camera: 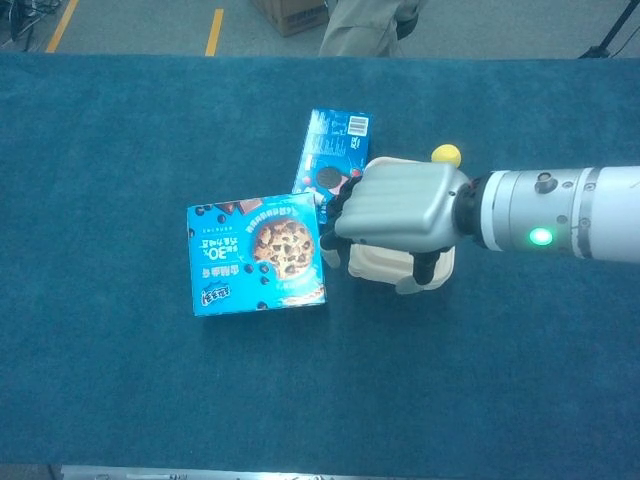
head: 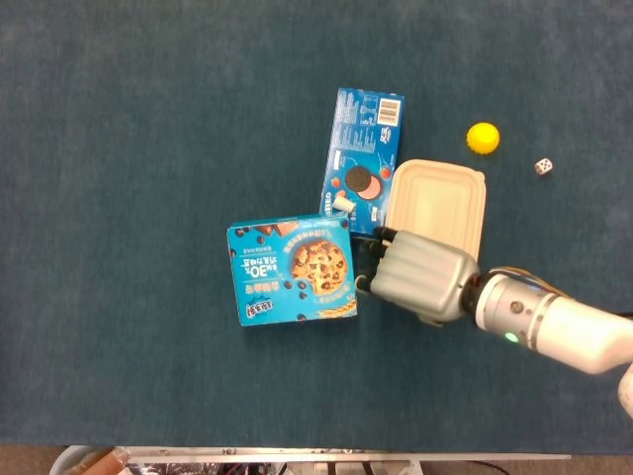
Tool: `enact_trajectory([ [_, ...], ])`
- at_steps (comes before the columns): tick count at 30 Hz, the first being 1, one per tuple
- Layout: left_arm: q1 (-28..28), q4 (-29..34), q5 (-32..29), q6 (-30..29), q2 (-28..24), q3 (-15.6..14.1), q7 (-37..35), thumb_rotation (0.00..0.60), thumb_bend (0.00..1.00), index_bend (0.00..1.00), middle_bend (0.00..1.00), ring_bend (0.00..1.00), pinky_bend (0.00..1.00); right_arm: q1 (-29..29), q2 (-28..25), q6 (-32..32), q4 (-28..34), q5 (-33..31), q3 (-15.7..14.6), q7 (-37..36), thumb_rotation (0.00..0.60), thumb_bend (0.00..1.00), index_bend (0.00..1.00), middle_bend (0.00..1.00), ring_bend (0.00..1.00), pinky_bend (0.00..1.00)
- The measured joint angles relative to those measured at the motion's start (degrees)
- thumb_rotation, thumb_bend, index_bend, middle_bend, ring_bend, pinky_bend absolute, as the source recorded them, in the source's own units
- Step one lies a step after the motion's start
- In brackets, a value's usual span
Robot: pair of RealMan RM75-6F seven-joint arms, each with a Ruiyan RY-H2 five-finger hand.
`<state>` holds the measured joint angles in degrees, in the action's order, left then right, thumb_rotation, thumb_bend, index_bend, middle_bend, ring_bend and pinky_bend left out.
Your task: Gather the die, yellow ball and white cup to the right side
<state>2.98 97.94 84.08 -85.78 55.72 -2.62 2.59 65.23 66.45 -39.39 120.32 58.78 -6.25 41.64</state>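
Note:
The yellow ball lies far right on the blue cloth, and the chest view shows the ball just beyond the beige container. To the ball's right sits the small white die; my arm hides it in the chest view. A small white thing lies at the Oreo box's near left edge; I cannot tell whether it is the cup. My right hand hangs over the container's near end, back up, fingers bent down and apart, holding nothing. My left hand is out of sight.
A beige lidded container lies at centre right. A blue Oreo box lies against its left side. A blue cookie box sits nearer and further left, close to my right hand's fingers. Blue cloth covers the whole table.

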Motion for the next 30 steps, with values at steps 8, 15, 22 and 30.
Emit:
enact_trajectory([
  [8, 0.37, -0.29, -0.07, -0.34, -0.06, 0.00, -0.35, 0.512, 0.29, 0.35, 0.40, 0.33, 0.20, 0.88, 1.97, 1.49, 0.81, 2.15, -0.77, -0.04, 0.600, 0.17, 0.31, 0.32, 0.16, 0.17],
  [15, 0.43, -0.66, -0.04, -0.19, 0.01, -0.01, -0.73, 0.511, 0.29, 0.35, 0.40, 0.33, 0.20, 1.69, 2.58, 3.26, 1.67, 3.86, -2.63, 0.40, 0.600, 0.17, 0.31, 0.32, 0.16, 0.19],
  [22, 0.14, -0.72, 0.33, 0.13, 0.23, 0.05, -0.66, 0.508, 0.29, 0.35, 0.40, 0.33, 0.20, 1.84, 2.68, 4.73, 1.54, 4.53, -4.76, -0.30, 0.600, 0.17, 0.31, 0.33, 0.16, 0.21],
  [30, 0.21, -0.24, 0.25, 0.12, 0.13, 0.05, -0.18, 0.511, 0.29, 0.35, 0.39, 0.33, 0.20, 2.38, 3.69, 5.25, -0.29, 3.78, -5.88, -0.43, 0.600, 0.17, 0.31, 0.33, 0.16, 0.21],
])
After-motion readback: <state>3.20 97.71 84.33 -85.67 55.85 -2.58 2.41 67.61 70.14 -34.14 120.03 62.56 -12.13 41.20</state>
